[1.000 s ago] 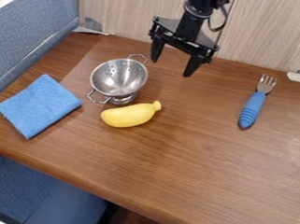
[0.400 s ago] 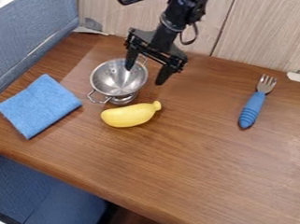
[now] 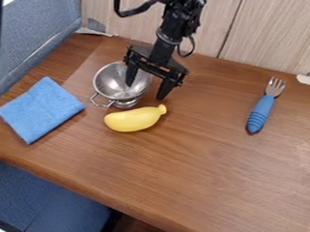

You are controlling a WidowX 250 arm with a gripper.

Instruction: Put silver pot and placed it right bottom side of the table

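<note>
1. Where the wooden table [image 3: 251, 176] comes nearest the viewer, its edge slants down toward the lower right, with blue seating [image 3: 45, 205] below. The table's lower right part is the goal.
2. Farther in, left of centre, a yellow banana [image 3: 133, 120] lies just in front of the silver pot [image 3: 115, 85]. A folded blue cloth [image 3: 41, 111] lies to the left; a fork with a blue handle [image 3: 261, 111] lies well apart to the right.
3. The silver pot, perforated like a colander, stands upright on the table's far left part, not at its goal.
4. Over its right side hangs the black gripper [image 3: 144, 91], fingers spread: one over the bowl, the other outside the rim. Nothing is clamped between them.
5. The step in hand looks like lining up the grasp. Next, the gripper probably needs to lower astride the rim, close on it, then lift before carrying the pot across, avoiding the banana.
6. Farthest back stands a pale wood-grain panel [image 3: 276, 30].
</note>
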